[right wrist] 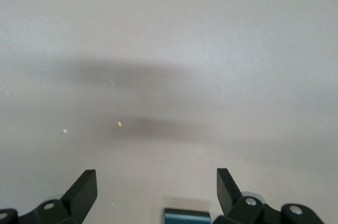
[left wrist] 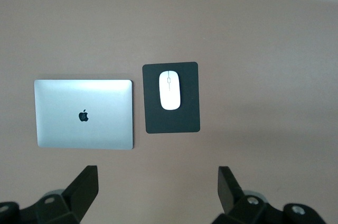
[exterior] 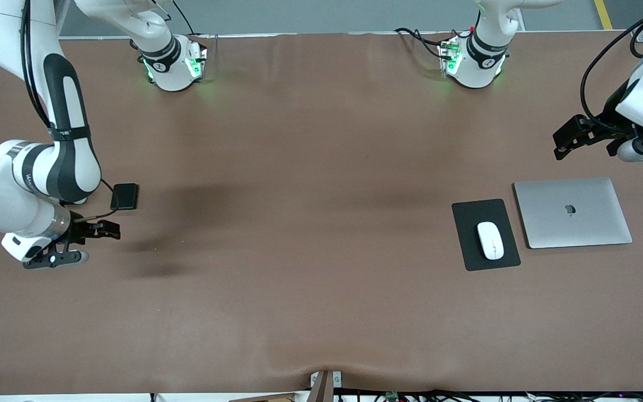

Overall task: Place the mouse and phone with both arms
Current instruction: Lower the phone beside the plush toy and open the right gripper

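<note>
The mouse (exterior: 490,240) is set on a black mouse pad (exterior: 485,234) beside a closed laptop (exterior: 572,212). The phone (exterior: 125,196) is laid near the right pincer (exterior: 110,230). Both pincers, the left pincer (exterior: 566,143) included, are spread wide and empty above the tabletop (exterior: 310,268).

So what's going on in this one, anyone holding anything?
Neither arm holds anything. The small white oval mouse lies on the flat black mouse pad, beside the closed silver laptop. The small black rectangular phone lies toward the right arm's end of the table. The left gripper hangs open near the laptop; the right gripper is open just beside the phone.
</note>
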Robot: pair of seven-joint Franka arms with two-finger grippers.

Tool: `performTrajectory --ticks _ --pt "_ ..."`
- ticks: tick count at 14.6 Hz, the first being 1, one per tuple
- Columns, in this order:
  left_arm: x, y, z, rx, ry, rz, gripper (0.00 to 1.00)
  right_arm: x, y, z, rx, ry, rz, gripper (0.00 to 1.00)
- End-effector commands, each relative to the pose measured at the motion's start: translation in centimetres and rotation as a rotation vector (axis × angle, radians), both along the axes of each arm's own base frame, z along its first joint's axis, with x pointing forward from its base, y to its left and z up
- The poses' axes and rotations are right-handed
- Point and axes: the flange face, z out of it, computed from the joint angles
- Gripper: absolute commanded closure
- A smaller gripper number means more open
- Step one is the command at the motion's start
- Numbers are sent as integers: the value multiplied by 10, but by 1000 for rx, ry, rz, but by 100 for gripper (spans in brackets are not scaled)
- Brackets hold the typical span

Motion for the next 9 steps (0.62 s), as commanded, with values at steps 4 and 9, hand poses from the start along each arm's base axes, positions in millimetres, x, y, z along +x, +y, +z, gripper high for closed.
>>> performTrajectory --ticks 4,9 --pt "-5 2 8 -18 3 18 0 31 -21 77 62 0 1 0" --pt "-8 1 35 -36 -44 17 0 26 -43 131 80 11 -22 0"
